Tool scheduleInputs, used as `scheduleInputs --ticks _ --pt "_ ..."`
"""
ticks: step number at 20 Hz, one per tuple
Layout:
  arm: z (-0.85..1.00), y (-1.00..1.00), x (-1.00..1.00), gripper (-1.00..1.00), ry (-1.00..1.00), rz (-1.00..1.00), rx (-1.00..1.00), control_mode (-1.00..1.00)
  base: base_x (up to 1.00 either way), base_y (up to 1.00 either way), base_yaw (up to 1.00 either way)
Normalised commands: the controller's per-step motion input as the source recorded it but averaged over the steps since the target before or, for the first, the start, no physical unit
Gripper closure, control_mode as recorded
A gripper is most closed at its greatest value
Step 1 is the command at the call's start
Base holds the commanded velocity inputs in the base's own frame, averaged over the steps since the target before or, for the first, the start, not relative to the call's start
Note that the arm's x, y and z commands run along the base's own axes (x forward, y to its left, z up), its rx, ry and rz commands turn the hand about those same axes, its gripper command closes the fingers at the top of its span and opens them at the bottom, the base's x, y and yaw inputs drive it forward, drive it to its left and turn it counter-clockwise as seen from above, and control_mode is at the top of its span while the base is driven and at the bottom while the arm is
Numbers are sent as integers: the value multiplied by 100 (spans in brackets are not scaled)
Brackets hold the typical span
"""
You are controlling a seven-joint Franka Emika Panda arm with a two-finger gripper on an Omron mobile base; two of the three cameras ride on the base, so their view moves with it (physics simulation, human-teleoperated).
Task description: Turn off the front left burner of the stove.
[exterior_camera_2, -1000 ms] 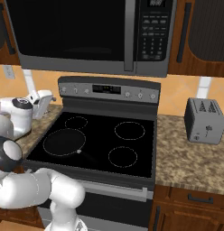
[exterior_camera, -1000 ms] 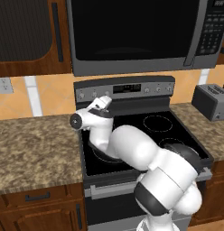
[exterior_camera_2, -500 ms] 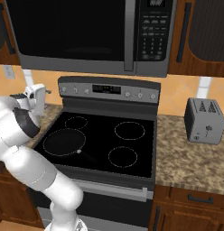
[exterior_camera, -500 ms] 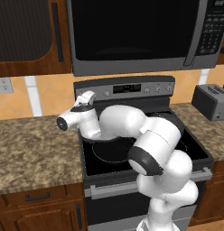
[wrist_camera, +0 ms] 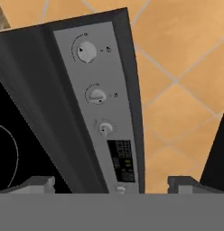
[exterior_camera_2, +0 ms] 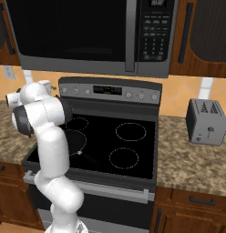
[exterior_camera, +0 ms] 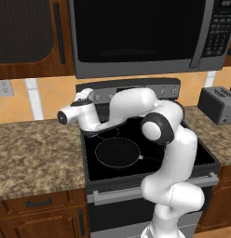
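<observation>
The white Franka arm with dark joints [exterior_camera: 157, 130] rises from 5 o'clock in the left base view, bends at its elbow and reaches toward 10 o'clock. Its two-finger gripper [wrist_camera: 111, 184] points forward, fingertips [wrist_camera: 39, 182] set wide apart, holding nothing.

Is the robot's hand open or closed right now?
Open. In the hand view the gripper shows its two fingertips far apart, with the stove control panel between them and nothing held.

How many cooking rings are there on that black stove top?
4. The front left burner, the widest, sits partly behind the arm. The back left ring, back right ring and front right ring are smaller.
</observation>
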Motion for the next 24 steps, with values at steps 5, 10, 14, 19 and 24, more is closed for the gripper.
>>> scheduleInputs --ticks 5,10,14,19,24 --pt "-3 14 41 -100 0 0 -17 -100 0 0 0" --pt "-1 0 18 -100 3 6 -11 -100 0 0 0" --pt "0 -2 30 -100 5 1 0 -100 0 0 0" --pt "-1 -24 38 -100 6 4 0 -100 0 0 0" --pt "-6 -15 40 -100 5 4 0 -100 0 0 0"
